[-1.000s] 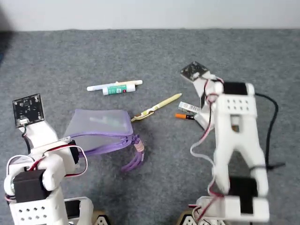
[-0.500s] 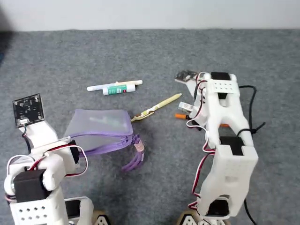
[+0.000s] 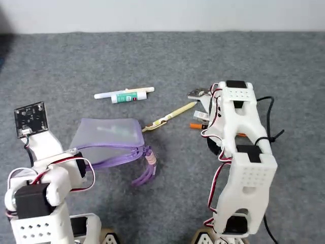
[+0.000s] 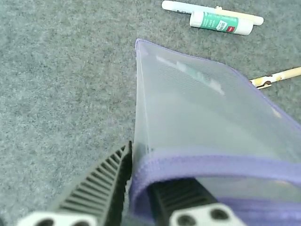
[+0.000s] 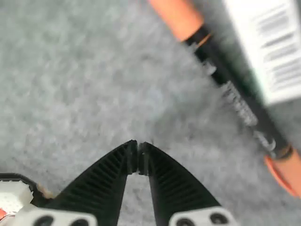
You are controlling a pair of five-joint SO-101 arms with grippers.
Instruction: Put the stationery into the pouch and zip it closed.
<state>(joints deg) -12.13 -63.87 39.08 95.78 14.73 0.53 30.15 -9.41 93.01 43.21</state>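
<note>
left hand (image 4: 136, 165) sits raised, pinched shut; right arm (image 3: 239, 109) stretches forward, right hand (image 5: 138, 151) pointed down, tips touching.

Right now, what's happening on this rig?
The left gripper has its jaws shut on the rim of the purple pouch, whose zip looks open. The right gripper is low over the carpet beside the orange-and-black pen and a white labelled item, with its jaws shut on nothing. The glue stick, white pen and yellow pen lie on the carpet; nothing is packed yet.
</note>
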